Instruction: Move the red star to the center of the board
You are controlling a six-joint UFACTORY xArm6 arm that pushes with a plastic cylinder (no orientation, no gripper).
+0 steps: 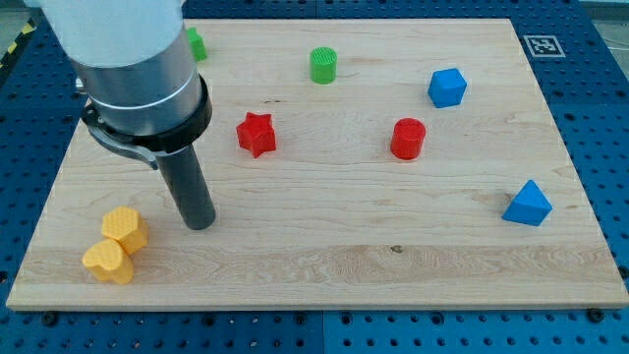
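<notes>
The red star (256, 134) lies on the wooden board (324, 256), left of the board's middle. My tip (200, 223) rests on the board below and to the left of the star, with a clear gap between them. The arm's grey body covers the board's upper left part.
A red cylinder (408, 139) sits right of the star. A green cylinder (323, 65) is near the top, and a green block (196, 43) is partly hidden by the arm. A blue cube (447, 88) and a blue triangular block (528, 205) are at the right. Two yellow blocks (116, 245) touch at the lower left.
</notes>
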